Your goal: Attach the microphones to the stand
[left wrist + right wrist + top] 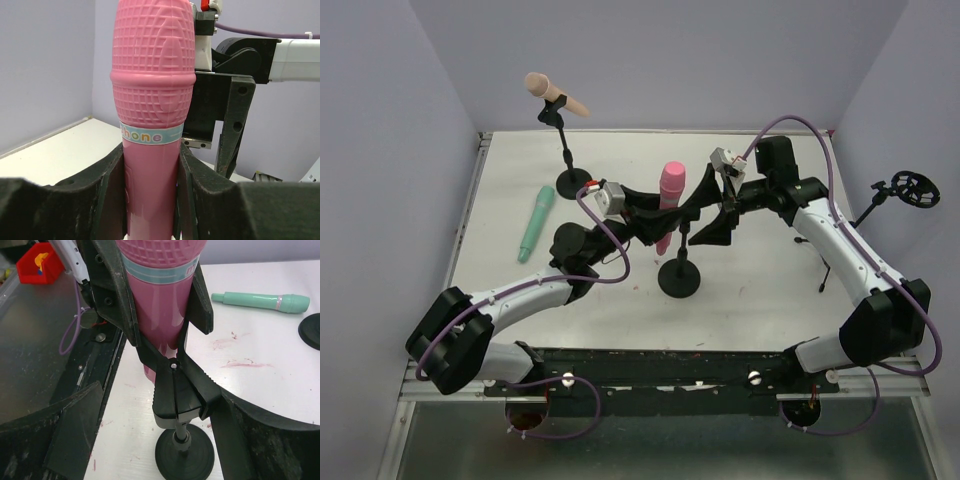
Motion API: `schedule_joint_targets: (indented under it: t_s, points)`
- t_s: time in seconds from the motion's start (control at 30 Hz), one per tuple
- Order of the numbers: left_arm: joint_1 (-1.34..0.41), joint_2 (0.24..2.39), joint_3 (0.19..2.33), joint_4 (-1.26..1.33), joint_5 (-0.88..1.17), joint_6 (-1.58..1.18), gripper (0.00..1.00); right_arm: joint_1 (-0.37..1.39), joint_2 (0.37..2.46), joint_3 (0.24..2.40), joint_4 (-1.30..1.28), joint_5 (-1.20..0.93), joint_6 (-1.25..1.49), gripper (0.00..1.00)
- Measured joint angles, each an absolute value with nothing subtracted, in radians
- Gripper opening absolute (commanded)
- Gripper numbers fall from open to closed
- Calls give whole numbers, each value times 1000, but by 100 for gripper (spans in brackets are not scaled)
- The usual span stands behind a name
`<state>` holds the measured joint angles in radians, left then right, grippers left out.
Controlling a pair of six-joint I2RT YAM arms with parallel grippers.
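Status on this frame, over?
Left claw shut on pink microphone, upright at stand clip. Right claw open, straddling clip. Peach microphone mounted; mint microphone flat on table. Nothing in the way.

The light is bright, even and soft, falling from above. In the top view the table (760, 290) reads near white, with only faint, blurred shadows under the arms and round the stand base (679, 280). The strip below the table's near edge is dimmer. In the left wrist view the pink mic (152, 75) is sharp and its ribbing crisp, while the left gripper (150, 170) along the bottom edge is dark and soft. In the right wrist view pale glare streaks run down the mic's glossy handle. The right gripper (160, 395) is a blurred black mass in both lower corners, and the green mic (260, 301) is clear.
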<state>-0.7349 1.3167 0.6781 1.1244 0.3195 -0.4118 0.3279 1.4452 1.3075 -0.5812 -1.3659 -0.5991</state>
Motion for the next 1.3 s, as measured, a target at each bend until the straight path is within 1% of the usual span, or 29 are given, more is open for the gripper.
schedule_joint_targets:
  t_s: [0.17, 0.37, 0.5, 0.57, 0.67, 0.73, 0.8, 0.83, 0.9, 0.93, 0.97, 1.0, 1.17, 1.3]
  points:
    - [-735, 1311, 674, 1122, 318, -413, 23, 328, 1445, 1308, -582, -1367, -599, 91]
    - [-735, 1293, 668, 1102, 319, -413, 51, 328, 1443, 1307, -582, -1367, -599, 91]
    - [-735, 1275, 667, 1069, 321, -417, 65, 328, 1434, 1299, -581, -1367, -595, 91]
    - [-733, 1266, 666, 1043, 321, -421, 71, 328, 1426, 1295, -581, -1367, -591, 92]
    - [-733, 1256, 666, 993, 321, -424, 75, 326, 1419, 1287, -580, -1368, -587, 91]
    - [-733, 1247, 666, 948, 321, -424, 81, 326, 1416, 1282, -580, -1368, -584, 91]
    - [-732, 1235, 667, 908, 321, -423, 83, 326, 1414, 1274, -580, -1368, -582, 91]
    - [-732, 1228, 668, 888, 321, -422, 87, 326, 1413, 1270, -580, -1368, -580, 92]
    - [-732, 1213, 672, 859, 322, -416, 88, 326, 1413, 1268, -580, -1368, -577, 92]
    - [-730, 1205, 675, 845, 322, -413, 91, 326, 1413, 1267, -580, -1368, -577, 92]
    - [-727, 1197, 677, 834, 324, -410, 92, 326, 1413, 1267, -579, -1369, -577, 92]
    - [-724, 1185, 680, 820, 329, -407, 98, 326, 1413, 1267, -579, -1369, -577, 92]
    - [-691, 1125, 701, 764, 397, -392, 98, 326, 1413, 1269, -590, -1367, -598, 93]
    - [-648, 1082, 746, 698, 489, -388, 98, 326, 1426, 1305, -669, -1362, -680, 93]
